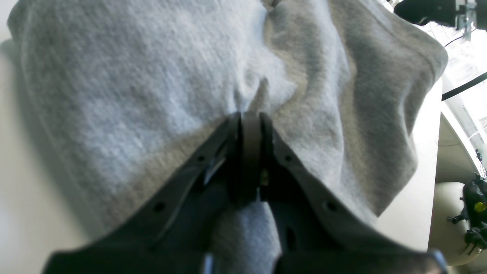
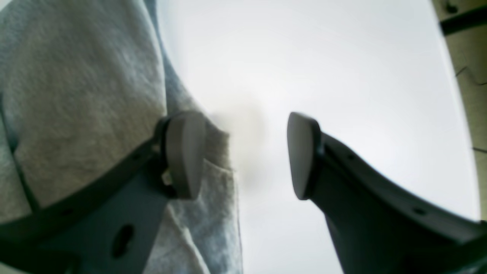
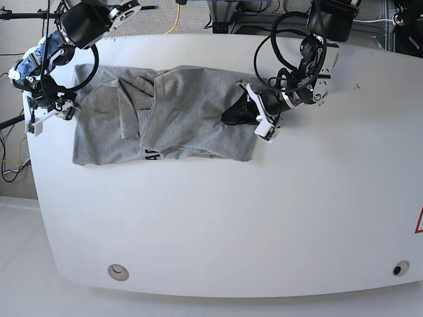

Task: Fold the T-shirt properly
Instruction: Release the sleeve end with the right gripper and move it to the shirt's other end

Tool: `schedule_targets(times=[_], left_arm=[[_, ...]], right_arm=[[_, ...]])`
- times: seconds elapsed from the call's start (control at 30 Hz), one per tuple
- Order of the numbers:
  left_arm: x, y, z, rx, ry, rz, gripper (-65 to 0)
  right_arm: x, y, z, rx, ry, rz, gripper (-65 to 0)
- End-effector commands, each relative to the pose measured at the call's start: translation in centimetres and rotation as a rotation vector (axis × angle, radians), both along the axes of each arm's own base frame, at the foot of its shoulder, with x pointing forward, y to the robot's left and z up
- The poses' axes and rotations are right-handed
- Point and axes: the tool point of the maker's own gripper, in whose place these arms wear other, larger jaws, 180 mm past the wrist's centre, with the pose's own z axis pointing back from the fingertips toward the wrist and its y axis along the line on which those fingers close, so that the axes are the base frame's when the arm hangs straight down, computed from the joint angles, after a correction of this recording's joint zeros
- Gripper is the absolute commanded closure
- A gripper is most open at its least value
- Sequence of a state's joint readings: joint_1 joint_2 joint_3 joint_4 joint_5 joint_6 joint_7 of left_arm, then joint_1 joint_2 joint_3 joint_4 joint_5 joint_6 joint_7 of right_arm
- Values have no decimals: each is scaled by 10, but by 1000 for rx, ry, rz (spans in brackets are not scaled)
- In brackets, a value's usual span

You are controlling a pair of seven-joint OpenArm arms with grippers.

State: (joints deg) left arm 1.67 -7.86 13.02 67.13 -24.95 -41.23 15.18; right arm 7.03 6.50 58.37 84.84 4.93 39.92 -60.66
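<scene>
White table (image 3: 218,224): near half bare, plenty of room. Heather-grey T-shirt (image 3: 178,112) lies partly folded at the far-left, soft, wrinkled knit. Left end effector (image 3: 246,112) clamped on its right edge. Right end effector (image 3: 47,105) gapes wide at the left edge, gripping nothing.

A: Where does the T-shirt (image 3: 165,115) lie?

B: It lies spread on the worktop (image 3: 264,218), in the far left part of the base view, with one part folded over its middle.

A: And the two arms?

B: The left end effector (image 3: 246,111) is at the shirt's right edge, on the cloth. The right end effector (image 3: 47,113) is at the shirt's left edge, near the worktop's left rim.
</scene>
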Motion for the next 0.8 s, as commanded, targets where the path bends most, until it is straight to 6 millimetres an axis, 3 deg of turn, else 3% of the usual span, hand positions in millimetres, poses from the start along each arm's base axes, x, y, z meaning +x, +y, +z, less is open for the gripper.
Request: schedule_targets(times=[0.0,0.23,0.77], left_arm=[[-6,14,-17,104,34,-22,0],[-7,19,-18,115,34,-24,0],[-6,17,-17,113,34,-26,0]], right_arm=[[7,-9,6,14,-42,-30,-339],[-3,-2,-18,145,-2,-85,-339],[4,33,-20,282,8,-4,-339]])
